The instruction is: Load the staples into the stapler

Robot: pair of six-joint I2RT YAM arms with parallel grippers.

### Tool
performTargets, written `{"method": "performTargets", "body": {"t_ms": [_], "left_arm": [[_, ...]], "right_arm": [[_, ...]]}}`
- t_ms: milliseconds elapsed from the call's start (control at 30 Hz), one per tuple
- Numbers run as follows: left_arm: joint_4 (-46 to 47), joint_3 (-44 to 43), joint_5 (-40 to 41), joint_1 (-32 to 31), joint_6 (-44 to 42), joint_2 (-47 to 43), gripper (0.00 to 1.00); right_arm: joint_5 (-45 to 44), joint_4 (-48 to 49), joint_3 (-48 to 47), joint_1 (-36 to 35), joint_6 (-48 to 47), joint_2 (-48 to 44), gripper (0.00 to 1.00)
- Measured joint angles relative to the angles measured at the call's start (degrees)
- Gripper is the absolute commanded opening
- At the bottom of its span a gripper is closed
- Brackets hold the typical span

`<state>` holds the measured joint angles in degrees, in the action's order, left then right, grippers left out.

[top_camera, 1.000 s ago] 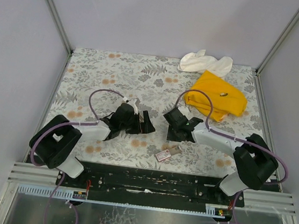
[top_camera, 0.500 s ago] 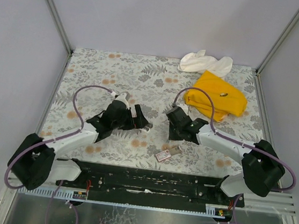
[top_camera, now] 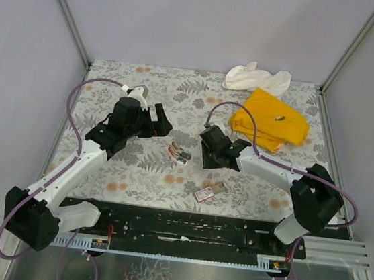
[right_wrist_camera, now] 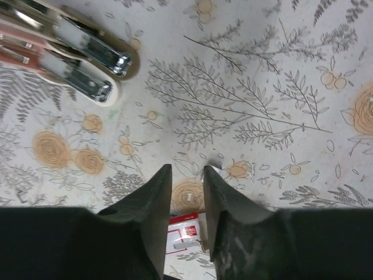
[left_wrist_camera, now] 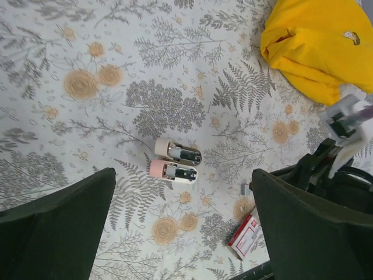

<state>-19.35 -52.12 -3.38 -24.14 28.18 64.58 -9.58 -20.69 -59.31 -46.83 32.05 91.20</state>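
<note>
Lying flat at lower centre of the top view, the box of staples (top_camera: 205,194) is open, contents not discernible. The stapler (top_camera: 177,153) is laid open just above it. 1 yellow cloth (top_camera: 270,119) and 1 white cloth (top_camera: 255,77) are bunched upper right. The left gripper (top_camera: 158,120) is spread wide, empty; the right gripper (right_wrist_camera: 186,169) is narrowly parted, nothing gripped.

Pink and cream stapler (left_wrist_camera: 173,170), pink white-labelled staples (left_wrist_camera: 246,236), yellow cloth (left_wrist_camera: 317,44), grey-fern orange-flower table (left_wrist_camera: 163,105)
</note>
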Motion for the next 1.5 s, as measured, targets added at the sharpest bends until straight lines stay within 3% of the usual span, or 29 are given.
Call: {"method": "performTargets", "body": {"t_ms": [533, 1200, 1500], "left_arm": [[-3.04, -2.99, 1.09, 2.23, -6.67, 1.27, 1.0], [-2.91, -1.05, 1.09, 2.82, -7.04, 1.49, 1.0], [-2.8, -0.5, -0.28, 2.89, -7.04, 3.21, 1.0]], "right_arm": [[-3.45, -6.34, -0.46, 0.0, 13.7, 8.2, 0.43], [-3.5, -7.26, -1.6, 0.0, 16.04, 10.23, 0.31], [-4.44, -7.26, -1.64, 0.0, 16.02, 10.27, 0.2]]}}
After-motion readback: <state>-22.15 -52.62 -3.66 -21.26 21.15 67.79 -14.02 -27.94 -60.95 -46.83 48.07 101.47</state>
